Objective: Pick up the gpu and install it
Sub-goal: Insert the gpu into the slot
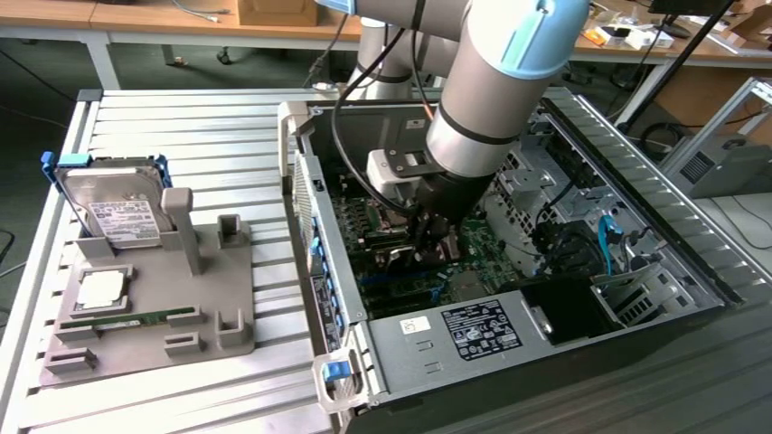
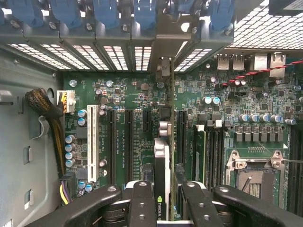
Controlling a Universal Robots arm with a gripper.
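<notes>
Item: gpu (image 2: 161, 161), edge-on, clamped in the hand (image 2: 168, 204) just above the motherboard (image 2: 118, 94) slots; install step under way, apparently needing the card edge squared to its slot.

the gpu (image 2: 162, 179) stood upright on its edge, seen end-on: black shroud with nvidia lettering, thin green board alongside. the pincer (image 2: 169, 201) gripped it from both sides above the motherboard (image 2: 128, 94), in line with its long slots.
</notes>
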